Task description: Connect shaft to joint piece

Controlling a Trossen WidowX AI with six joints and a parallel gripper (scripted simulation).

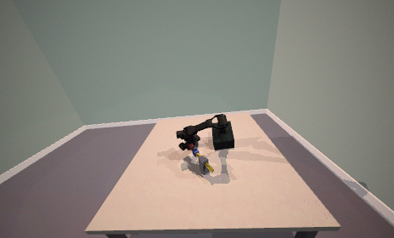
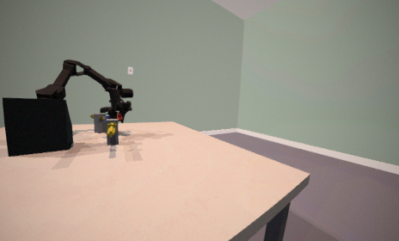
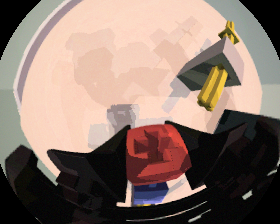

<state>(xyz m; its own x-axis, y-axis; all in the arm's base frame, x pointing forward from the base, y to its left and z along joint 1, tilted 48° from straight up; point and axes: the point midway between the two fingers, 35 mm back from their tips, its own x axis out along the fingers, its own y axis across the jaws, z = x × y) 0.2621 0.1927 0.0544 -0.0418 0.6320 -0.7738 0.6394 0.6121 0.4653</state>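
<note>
1. The red joint piece (image 3: 157, 155) sits right between the fingers of the hand (image 3: 153, 163) in the wrist view, low in the middle of the picture, with a blue part (image 3: 151, 192) just under it.
2. The hand (image 1: 189, 145) is clamped on the joint piece, its fingers standing about half apart with the red piece filling the gap.
3. In the top view the hand hangs over the desk (image 1: 255, 195), just left of the arm's black base (image 1: 223, 138), with the joint piece (image 1: 191, 146) at its tip.
4. The yellow shaft (image 3: 212, 88) lies apart from the joint piece, up and to the right in the wrist view, resting in a grey block (image 3: 205, 70).
5. Its long axis runs slantwise; its lower end points roughly toward the hand but does not touch the joint piece.
6. Which way the joint piece's opening faces cannot be told.
</note>
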